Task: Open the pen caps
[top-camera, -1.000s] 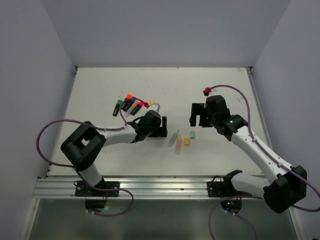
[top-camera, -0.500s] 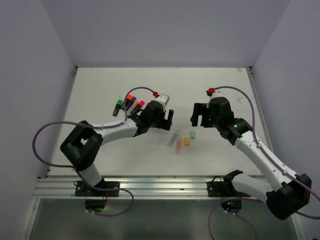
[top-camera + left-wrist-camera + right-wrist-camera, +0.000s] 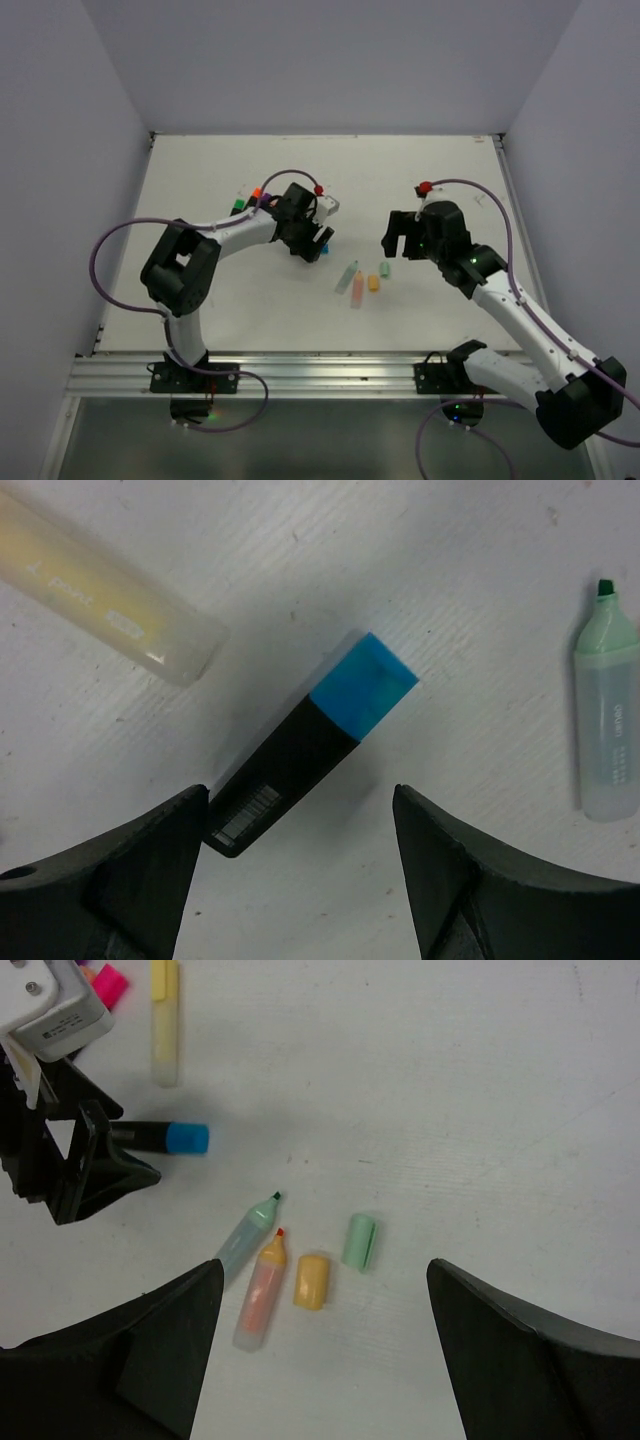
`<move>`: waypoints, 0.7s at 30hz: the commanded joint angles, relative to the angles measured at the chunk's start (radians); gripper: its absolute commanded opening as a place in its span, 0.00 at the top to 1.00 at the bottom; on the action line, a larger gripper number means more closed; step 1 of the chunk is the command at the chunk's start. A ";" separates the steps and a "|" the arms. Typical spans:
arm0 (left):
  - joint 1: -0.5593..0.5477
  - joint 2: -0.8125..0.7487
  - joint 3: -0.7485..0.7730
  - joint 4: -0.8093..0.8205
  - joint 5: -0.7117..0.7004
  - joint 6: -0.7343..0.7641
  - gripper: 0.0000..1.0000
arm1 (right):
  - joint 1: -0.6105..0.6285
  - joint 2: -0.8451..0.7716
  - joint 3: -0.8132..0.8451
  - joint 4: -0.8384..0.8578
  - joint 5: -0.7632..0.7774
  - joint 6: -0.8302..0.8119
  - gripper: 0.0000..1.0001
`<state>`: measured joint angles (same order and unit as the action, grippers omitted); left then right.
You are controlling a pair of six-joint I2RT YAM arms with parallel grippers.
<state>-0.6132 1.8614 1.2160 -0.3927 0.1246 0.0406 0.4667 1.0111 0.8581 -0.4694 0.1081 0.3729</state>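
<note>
Where the blue-capped pen [image 3: 285,775] lies: on the white surface [image 3: 480,540], between the two fingers of my left pincer [image 3: 300,800]. In the top view it is toward the middle of the surface, left of the uncapped pens.
How it looks: short and stubby, with a black body and a white barcode label near the butt. A blocky bright blue cap [image 3: 362,685] is seated on the other end.
Long axis: diagonal in my left wrist view, butt low and left, cap high and right, pointing away from the pincer. In my right wrist view it lies nearly level, cap toward the right side of the surface.
Left pincer: jaws spread wider than the pen, one to each side, clasping nothing (the butt sits very close to one finger, and I cannot tell if they touch).
Right pincer [image 3: 398,245]: jaws wide apart and empty, held above the surface.
Mint pen [image 3: 245,1240]: uncapped, dark green tip bare. In the right wrist view it leans with the tip up and to the right.
Peach pen [image 3: 258,1295]: uncapped, orange tip bare, just beside the mint pen and nearly parallel to it.
Orange-yellow cap [image 3: 311,1281]: loose on its side, just right of the peach pen.
Mint cap [image 3: 358,1241]: loose on its side, near the orange-yellow cap.
Yellow pen [image 3: 165,1020]: pastel, beyond the blue-capped pen, apart from it.
Cluster of pens [image 3: 250,200]: green, orange and purple ends showing, partly hidden behind my left arm.
</note>
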 commanded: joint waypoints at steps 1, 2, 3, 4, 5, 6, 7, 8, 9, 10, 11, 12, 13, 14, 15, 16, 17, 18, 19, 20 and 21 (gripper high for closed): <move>0.064 -0.002 0.048 -0.075 0.116 0.103 0.22 | 0.004 -0.049 -0.017 0.040 -0.019 -0.011 0.13; 0.072 0.005 0.060 -0.086 0.133 0.123 0.23 | 0.004 -0.052 -0.021 0.040 -0.022 -0.008 0.13; 0.076 0.013 0.074 -0.097 0.135 0.127 0.23 | 0.004 -0.054 -0.022 0.041 -0.025 -0.005 0.13; 0.081 0.031 0.082 -0.104 0.141 0.130 0.23 | 0.004 -0.052 -0.022 0.041 -0.030 -0.003 0.13; 0.087 0.041 0.086 -0.110 0.153 0.137 0.24 | 0.004 -0.051 -0.024 0.043 -0.031 -0.002 0.13; 0.089 0.048 0.089 -0.120 0.156 0.140 0.25 | 0.004 -0.051 -0.022 0.041 -0.036 -0.002 0.13; 0.090 0.064 0.094 -0.126 0.158 0.142 0.26 | 0.004 -0.051 -0.022 0.043 -0.035 -0.002 0.13; 0.090 0.068 0.094 -0.130 0.168 0.145 0.28 | 0.004 -0.051 -0.024 0.044 -0.035 -0.002 0.13; 0.090 0.071 0.091 -0.130 0.170 0.143 0.29 | 0.004 -0.051 -0.024 0.048 -0.036 0.001 0.13; 0.090 0.074 0.085 -0.129 0.178 0.142 0.29 | 0.004 -0.051 -0.025 0.049 -0.035 0.000 0.13; 0.090 0.076 0.080 -0.127 0.190 0.142 0.30 | 0.004 -0.049 -0.025 0.054 -0.036 0.001 0.13; 0.090 0.078 0.077 -0.121 0.191 0.142 0.30 | 0.004 -0.051 -0.028 0.057 -0.038 0.006 0.13; 0.090 0.082 0.074 -0.120 0.193 0.139 0.32 | 0.003 -0.051 -0.030 0.064 -0.039 0.008 0.13; 0.090 0.085 0.074 -0.123 0.208 0.137 0.36 | 0.004 -0.049 -0.031 0.066 -0.044 0.009 0.12; 0.090 0.085 0.073 -0.127 0.217 0.136 0.36 | 0.004 -0.049 -0.033 0.066 -0.045 0.012 0.13; 0.089 0.082 0.070 -0.126 0.219 0.128 0.39 | 0.004 -0.048 -0.034 0.069 -0.045 0.012 0.12; 0.089 0.081 0.059 -0.117 0.225 0.124 0.39 | 0.004 -0.049 -0.036 0.071 -0.047 0.014 0.13; 0.089 0.079 0.053 -0.112 0.225 0.116 0.39 | 0.004 -0.048 -0.040 0.075 -0.048 0.015 0.13; 0.089 0.076 0.048 -0.107 0.224 0.099 0.42 | 0.004 -0.048 -0.041 0.078 -0.050 0.017 0.13; 0.087 0.076 0.037 -0.107 0.225 0.091 0.42 | 0.004 -0.046 -0.041 0.081 -0.051 0.017 0.13; 0.086 0.073 0.028 -0.103 0.222 0.082 0.44 | 0.004 -0.045 -0.041 0.083 -0.053 0.018 0.13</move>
<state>-0.5240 1.9331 1.2728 -0.4808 0.3122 0.1493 0.4667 0.9733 0.8219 -0.4324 0.0746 0.3790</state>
